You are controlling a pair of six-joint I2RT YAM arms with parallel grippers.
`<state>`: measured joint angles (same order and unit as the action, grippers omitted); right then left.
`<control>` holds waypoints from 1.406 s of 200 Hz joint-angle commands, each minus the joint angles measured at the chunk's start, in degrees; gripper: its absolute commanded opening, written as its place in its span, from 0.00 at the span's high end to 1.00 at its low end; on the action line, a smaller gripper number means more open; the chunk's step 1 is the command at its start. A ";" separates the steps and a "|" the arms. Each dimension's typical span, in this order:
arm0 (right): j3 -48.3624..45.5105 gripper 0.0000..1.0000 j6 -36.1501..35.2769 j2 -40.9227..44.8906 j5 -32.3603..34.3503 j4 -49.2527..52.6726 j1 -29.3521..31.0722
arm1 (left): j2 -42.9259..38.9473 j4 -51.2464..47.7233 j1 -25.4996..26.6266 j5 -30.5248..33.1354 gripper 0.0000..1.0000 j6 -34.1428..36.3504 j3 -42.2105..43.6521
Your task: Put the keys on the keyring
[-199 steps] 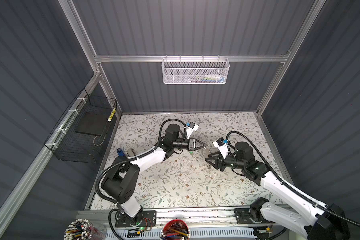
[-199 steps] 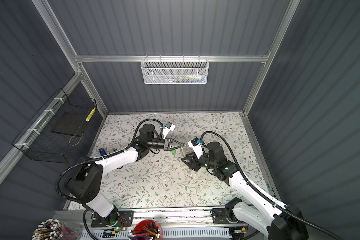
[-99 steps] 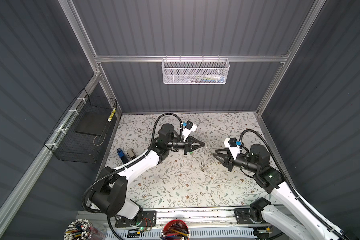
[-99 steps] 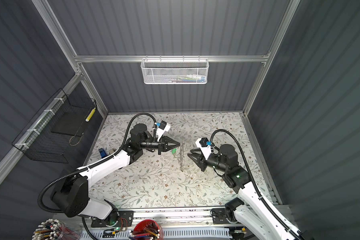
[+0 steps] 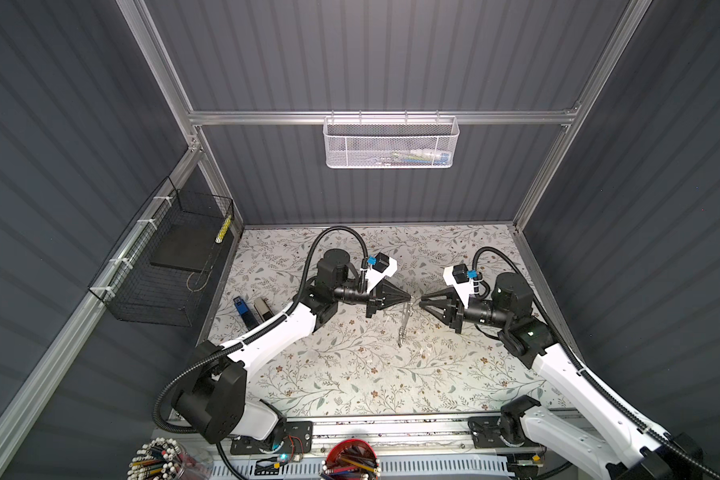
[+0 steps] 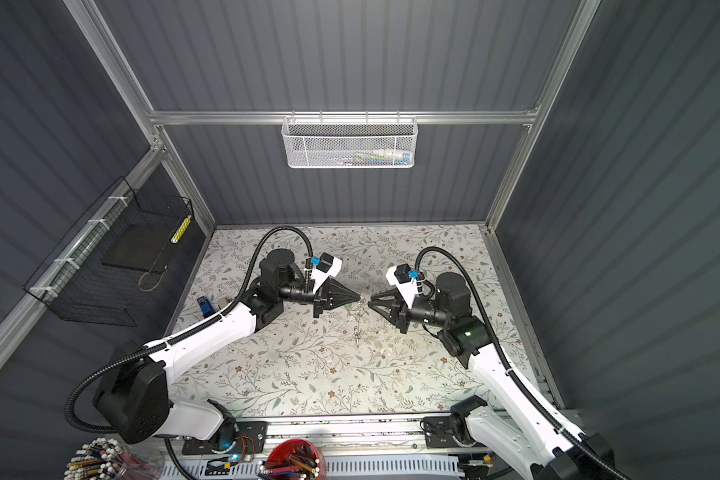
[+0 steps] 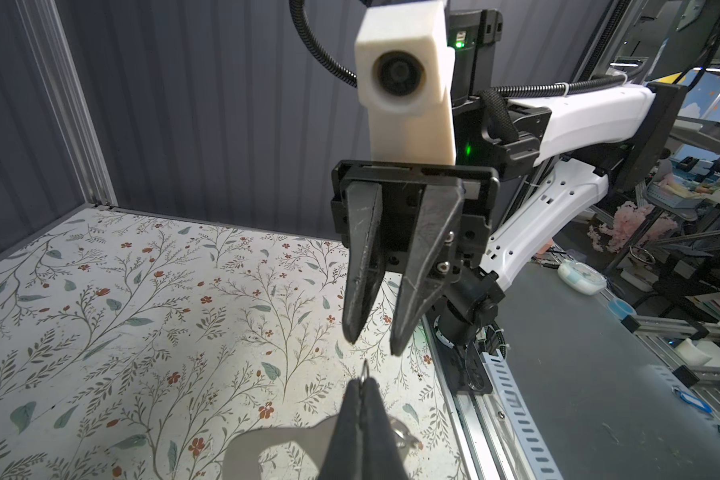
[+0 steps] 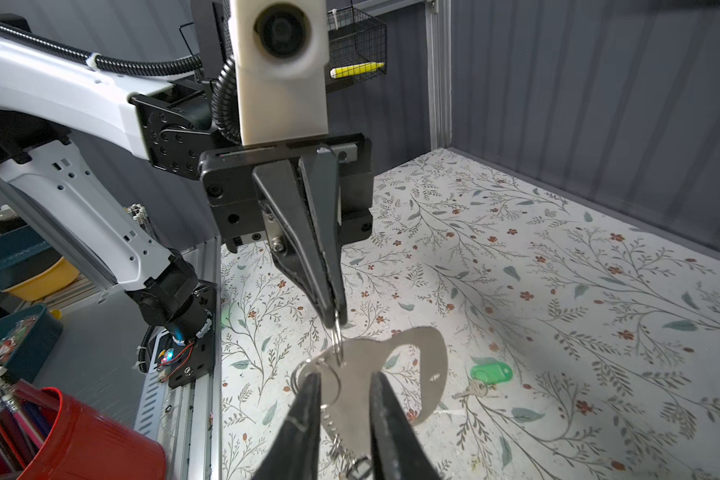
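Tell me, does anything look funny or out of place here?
The grey keyring dangles from one small loop pinched by the left gripper, while the green-tagged key lies loose on the table.

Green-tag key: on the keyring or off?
Off: the green-tag key lies on the table, apart from the keyring held up by the left gripper.

Above the floral-patterned table (image 5: 350, 374), the left hand (image 5: 409, 296), fingers pressed together, pinches the top of the flat grey metal keyring (image 5: 404, 322), which hangs edge-on. The right hand (image 5: 422, 302) faces it just beside, fingers slightly apart. A small blue stapler (image 5: 242, 311) lies near the table's left edge.
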<state>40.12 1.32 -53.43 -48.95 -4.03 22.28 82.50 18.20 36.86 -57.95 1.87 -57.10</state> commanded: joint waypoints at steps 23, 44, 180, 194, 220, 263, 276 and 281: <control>1.19 0.80 1.18 -1.02 -3.63 -2.98 -0.06 | -1.42 4.33 1.00 -1.82 1.00 1.88 -0.75; 0.81 0.82 1.95 -1.24 -4.32 -4.61 -0.05 | -1.20 4.91 1.36 -1.83 1.00 1.74 -0.65; 0.03 0.94 3.16 -2.82 -8.41 -6.69 0.48 | -1.03 9.30 2.43 -1.13 1.00 -0.09 -0.20; -0.07 0.86 3.33 -2.99 -8.29 -6.69 0.48 | -1.11 10.03 2.42 -0.96 1.00 -0.45 0.11; -0.54 0.86 2.81 -2.74 -7.53 -6.41 0.48 | -1.20 11.18 2.38 -0.85 1.00 -1.05 0.47; -1.16 0.98 1.55 -1.17 -6.54 -6.95 0.48 | -1.13 12.29 2.43 -1.16 1.00 -1.80 0.98; -1.26 1.00 1.14 -0.64 -6.28 -7.04 0.48 | -1.05 12.35 2.43 -1.26 1.00 -1.87 1.10; -1.34 1.00 1.05 -0.46 -6.21 -7.19 0.48 | -1.02 12.31 2.43 -1.39 1.00 -1.95 1.07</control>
<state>39.51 2.83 -55.42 -54.98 -10.70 22.50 82.50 27.29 38.98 -58.33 0.23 -56.49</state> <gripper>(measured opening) 0.050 0.047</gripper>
